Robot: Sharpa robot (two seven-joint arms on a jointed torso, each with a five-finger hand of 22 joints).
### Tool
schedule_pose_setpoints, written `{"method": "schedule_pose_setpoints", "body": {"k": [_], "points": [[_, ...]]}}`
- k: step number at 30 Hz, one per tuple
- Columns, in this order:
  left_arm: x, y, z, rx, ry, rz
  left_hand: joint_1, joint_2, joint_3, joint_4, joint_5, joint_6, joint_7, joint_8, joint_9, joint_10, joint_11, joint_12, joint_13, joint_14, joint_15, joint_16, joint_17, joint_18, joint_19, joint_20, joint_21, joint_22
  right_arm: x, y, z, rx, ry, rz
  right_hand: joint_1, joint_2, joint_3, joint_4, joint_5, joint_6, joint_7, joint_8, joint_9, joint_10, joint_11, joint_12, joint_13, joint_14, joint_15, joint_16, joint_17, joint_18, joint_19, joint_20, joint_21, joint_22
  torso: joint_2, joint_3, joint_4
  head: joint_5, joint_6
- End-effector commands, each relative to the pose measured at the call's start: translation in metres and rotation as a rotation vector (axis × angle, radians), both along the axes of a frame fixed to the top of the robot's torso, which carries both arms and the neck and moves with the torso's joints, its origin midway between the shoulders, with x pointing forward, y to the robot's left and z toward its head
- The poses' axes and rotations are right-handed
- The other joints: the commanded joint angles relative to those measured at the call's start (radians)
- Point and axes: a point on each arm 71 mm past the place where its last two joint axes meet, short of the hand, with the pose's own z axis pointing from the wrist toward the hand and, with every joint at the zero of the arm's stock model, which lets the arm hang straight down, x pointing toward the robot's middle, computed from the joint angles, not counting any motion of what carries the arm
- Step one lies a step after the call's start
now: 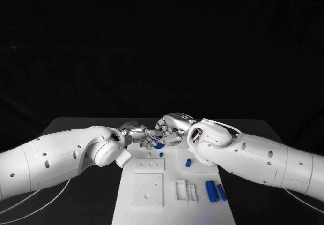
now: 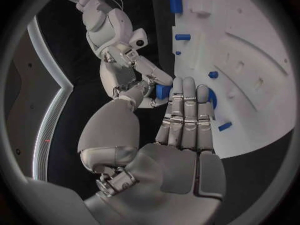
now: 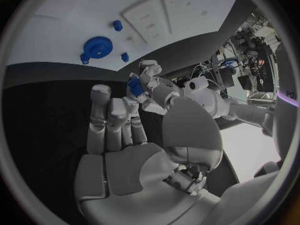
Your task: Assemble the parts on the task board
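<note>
Head view: both hands are meeting above the far end of the task board (image 1: 172,206). The left hand (image 1: 138,135) and right hand (image 1: 172,127) are crowding 1 small blue part (image 1: 158,139); 2 blue cylinders (image 1: 216,191) are lying near the board's near right edge.

Left wrist view: the left hand's fingers (image 2: 186,116) are lying straight and together, holding nothing; the right hand's fingertips are pinching the blue part (image 2: 163,91).

Right wrist view: the part (image 3: 134,87) is held up in the fingertips, short and blocky. A blue gear (image 3: 97,46) is lying on the board. Judged step: carrying 1 part; next calls for handing it over to the left hand.

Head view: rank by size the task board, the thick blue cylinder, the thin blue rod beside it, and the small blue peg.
1. Task board
2. Thick cylinder
3. Thin rod, similar length but slimmer
4. Peg
</note>
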Motion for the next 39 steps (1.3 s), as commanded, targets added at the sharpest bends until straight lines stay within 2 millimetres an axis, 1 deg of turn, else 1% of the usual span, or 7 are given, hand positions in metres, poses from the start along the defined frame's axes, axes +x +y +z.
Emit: {"method": "schedule_pose_setpoints", "body": {"k": [1,12,14,20,29,34,39], "points": [[-0.002,-0.007,0.002,0.007,-0.001,-0.047,0.019,0.02,-0.003,-0.023,0.002,0.014,-0.004,0.004,0.001,0.016,-0.003,0.007,0.006,0.008,-0.003,0.011,-0.001,0.009,0.004,-0.009,0.007,0.008,-0.001,0.002,-0.003,-0.015,0.001,0.005,0.011,0.002,0.004,0.001,0.003,0.024,0.016,0.004,0.001,0.005,-0.001,-0.002,-0.001,0.003,-0.007,0.001,0.001,0.038,0.005,0.002,0.004,0.015,0.001,0.0003,0.0002,0.0,-0.001],[-0.001,-0.006,0.002,-0.002,-0.012,-0.046,0.036,0.107,0.0,-0.076,0.033,0.055,-0.017,0.009,0.0,0.048,-0.016,0.014,0.022,0.011,-0.008,0.027,-0.004,0.001,0.008,-0.015,0.013,0.006,-0.001,0.002,-0.007,-0.026,0.015,0.009,0.01,0.001,0.004,0.001,0.003,0.024,0.016,0.004,0.001,0.006,-0.001,-0.002,-0.001,0.003,-0.007,0.001,0.002,0.038,0.005,0.002,0.004,0.015,0.0,0.0011,-0.0002,-0.001,-0.004],[-0.001,-0.005,0.003,-0.006,-0.013,-0.043,0.055,0.129,0.03,-0.082,-0.002,0.061,-0.02,0.009,0.001,0.053,-0.019,0.015,0.025,0.01,-0.009,0.029,-0.005,0.002,0.009,-0.017,0.013,0.004,-0.001,0.001,-0.008,-0.028,0.019,0.007,0.01,0.001,0.004,0.001,0.003,0.024,0.016,0.004,0.001,0.006,-0.001,-0.002,-0.001,0.003,-0.007,0.001,0.002,0.038,0.005,0.002,0.004,0.015,0.0,0.0009,-0.0005,-0.001,-0.005],[0.0,-0.003,0.003,-0.015,-0.014,-0.033,0.061,0.13,0.117,-0.059,-0.004,0.07,-0.021,0.009,0.004,0.062,-0.02,0.014,0.031,0.007,-0.006,0.033,-0.008,-0.003,0.01,-0.014,0.015,0.003,0.0,-0.001,-0.011,-0.033,0.03,0.004,0.009,0.0,0.004,0.002,0.003,0.024,0.016,0.004,0.001,0.006,-0.001,-0.002,-0.001,0.003,-0.007,0.001,0.002,0.038,0.005,0.002,0.004,0.015,0.0,0.0011,-0.0003,-0.001,-0.005],[0.001,-0.004,0.003,-0.017,-0.009,-0.036,0.029,0.132,0.167,-0.035,-0.004,0.085,-0.026,0.013,0.012,0.076,-0.026,0.017,0.042,0.009,-0.008,0.043,-0.008,-0.005,0.008,-0.015,0.022,0.008,0.0,-0.002,-0.014,-0.034,0.036,0.0,0.008,0.0,0.004,0.002,0.003,0.024,0.016,0.004,0.001,0.006,-0.001,-0.002,-0.001,0.003,-0.007,0.001,0.002,0.038,0.005,0.002,0.004,0.015,0.001,0.0015,-0.0009,-0.001,-0.009],[0.0,-0.006,0.002,0.0,-0.003,-0.051,0.032,0.126,0.191,-0.047,-0.003,0.094,-0.031,0.016,0.017,0.084,-0.031,0.021,0.049,0.014,-0.012,0.052,-0.006,-0.004,0.008,-0.019,0.028,0.011,-0.001,-0.002,-0.014,-0.028,0.036,-0.001,0.008,0.0,0.004,0.002,0.003,0.024,0.016,0.004,0.001,0.006,-0.001,-0.002,-0.001,0.003,-0.007,0.001,0.002,0.038,0.006,0.002,0.004,0.015,0.001,0.0018,-0.0001,-0.002,-0.01],[0.0,-0.007,0.001,0.018,-0.003,-0.056,0.056,0.107,0.225,-0.103,0.012,0.104,-0.035,0.017,0.021,0.091,-0.034,0.024,0.057,0.014,-0.014,0.059,-0.007,-0.008,0.008,-0.021,0.036,0.014,-0.001,-0.001,-0.014,-0.026,0.038,0.001,0.007,0.0,0.003,0.002,0.003,0.024,0.016,0.004,0.001,0.006,-0.001,-0.002,-0.001,0.003,-0.007,0.001,0.002,0.038,0.006,0.002,0.004,0.015,0.001,0.0016,0.0006,-0.001,-0.012]]}}
